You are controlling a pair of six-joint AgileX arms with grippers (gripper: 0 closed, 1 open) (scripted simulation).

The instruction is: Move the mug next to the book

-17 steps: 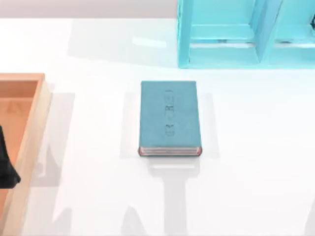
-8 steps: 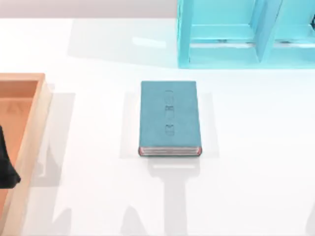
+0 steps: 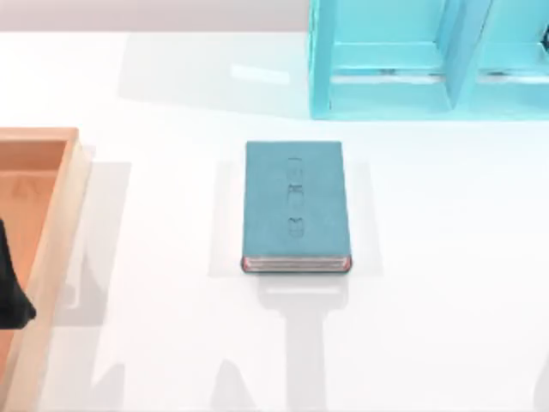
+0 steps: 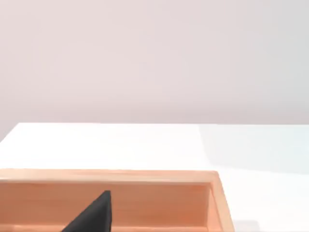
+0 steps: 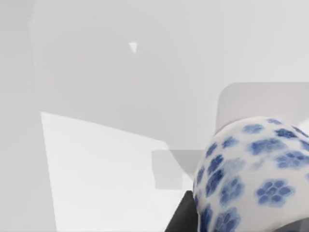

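Observation:
The teal-blue book (image 3: 296, 206) lies flat in the middle of the table, pale page edges and reddish trim facing the front. The white mug (image 5: 251, 179) with dark blue spots looms very close in the right wrist view, over the white table. My right gripper (image 5: 186, 217) shows as a dark part pressed against the mug's side; its grip is hidden. My left gripper (image 3: 10, 287) is parked at the table's left edge above the wooden tray, and its dark tip (image 4: 94, 215) hangs over the tray's inside.
An open wooden tray (image 3: 60, 197) sits at the left edge, its rim (image 4: 145, 176) seen from the left wrist. A light-blue shelf unit (image 3: 429, 60) stands at the back right. White table surface surrounds the book on all sides.

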